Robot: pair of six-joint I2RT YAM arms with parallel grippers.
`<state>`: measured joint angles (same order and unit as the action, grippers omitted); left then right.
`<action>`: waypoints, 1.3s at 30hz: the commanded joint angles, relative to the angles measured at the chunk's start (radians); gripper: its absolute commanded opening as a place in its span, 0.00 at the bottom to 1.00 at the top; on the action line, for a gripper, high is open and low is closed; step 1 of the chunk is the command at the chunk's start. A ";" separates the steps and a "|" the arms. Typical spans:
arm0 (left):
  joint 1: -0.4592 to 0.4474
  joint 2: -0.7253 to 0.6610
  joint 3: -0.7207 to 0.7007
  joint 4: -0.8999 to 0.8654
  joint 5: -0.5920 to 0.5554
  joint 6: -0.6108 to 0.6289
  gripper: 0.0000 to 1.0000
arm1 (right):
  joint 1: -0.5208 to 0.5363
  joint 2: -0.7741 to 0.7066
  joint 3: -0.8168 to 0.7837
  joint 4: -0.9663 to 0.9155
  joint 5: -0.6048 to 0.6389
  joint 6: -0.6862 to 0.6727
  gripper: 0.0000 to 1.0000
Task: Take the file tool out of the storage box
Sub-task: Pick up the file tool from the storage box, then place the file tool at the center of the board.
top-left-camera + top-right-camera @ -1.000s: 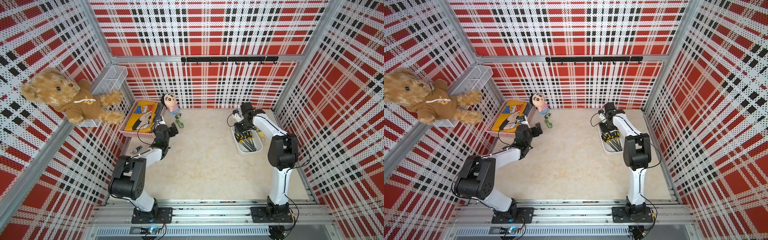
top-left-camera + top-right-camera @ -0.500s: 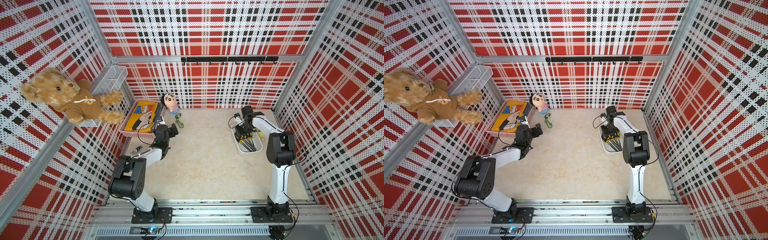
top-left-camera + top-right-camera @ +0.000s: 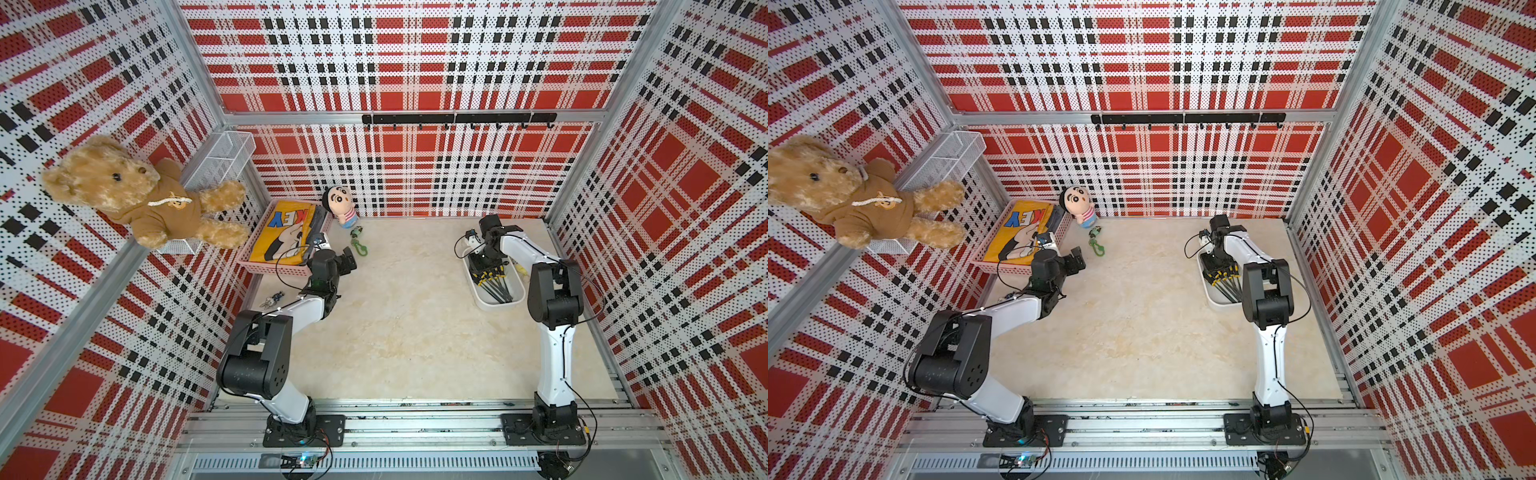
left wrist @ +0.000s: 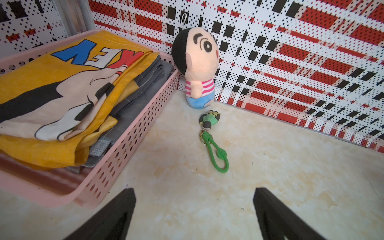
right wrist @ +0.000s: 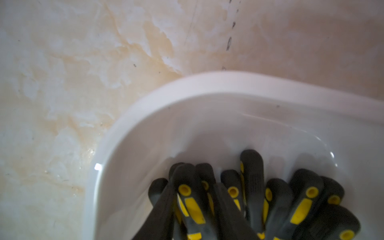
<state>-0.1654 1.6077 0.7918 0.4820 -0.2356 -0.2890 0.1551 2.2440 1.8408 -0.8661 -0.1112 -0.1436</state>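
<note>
Storage box (image 3: 494,306) rim beside bare floor (image 3: 407,316); right end effector (image 3: 483,266) among tool handles (image 5: 252,166), closure unclear; left end effector (image 4: 194,192) wide apart.

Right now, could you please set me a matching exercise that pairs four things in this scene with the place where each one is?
Things:
1. file tools
2. yellow cloth
3. green keychain
4. teddy bear

Places:
A. in the pink basket
B. up on the side wall, by the wire-mesh basket
C. in the white storage box
D. on the tabletop, beside the plush doll

Pairs: 1-C, 2-A, 3-D, 4-B
</note>
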 commanded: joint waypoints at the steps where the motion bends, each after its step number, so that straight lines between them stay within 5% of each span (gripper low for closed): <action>1: -0.008 0.003 0.010 -0.003 0.004 -0.002 0.95 | 0.004 0.017 0.028 0.000 0.003 -0.003 0.24; 11: -0.008 0.005 0.013 -0.004 0.006 -0.001 0.95 | 0.003 -0.043 0.070 -0.018 0.049 0.056 0.08; 18: -0.008 0.006 0.018 -0.003 0.009 -0.002 0.95 | 0.018 -0.150 0.221 -0.029 0.050 0.234 0.07; 23: -0.008 0.011 0.017 -0.003 0.016 -0.020 0.95 | 0.121 -0.126 0.307 -0.043 0.012 0.443 0.03; 31: -0.008 -0.011 0.001 -0.009 0.005 -0.021 0.95 | 0.272 -0.027 0.229 0.016 0.039 0.673 0.00; 39: -0.005 -0.020 -0.006 -0.022 -0.002 -0.009 0.96 | 0.290 0.003 0.125 0.029 0.121 0.678 0.00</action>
<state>-0.1654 1.6093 0.7918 0.4770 -0.2356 -0.3069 0.4549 2.2547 1.9766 -0.8474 -0.0551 0.5148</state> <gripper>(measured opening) 0.956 0.206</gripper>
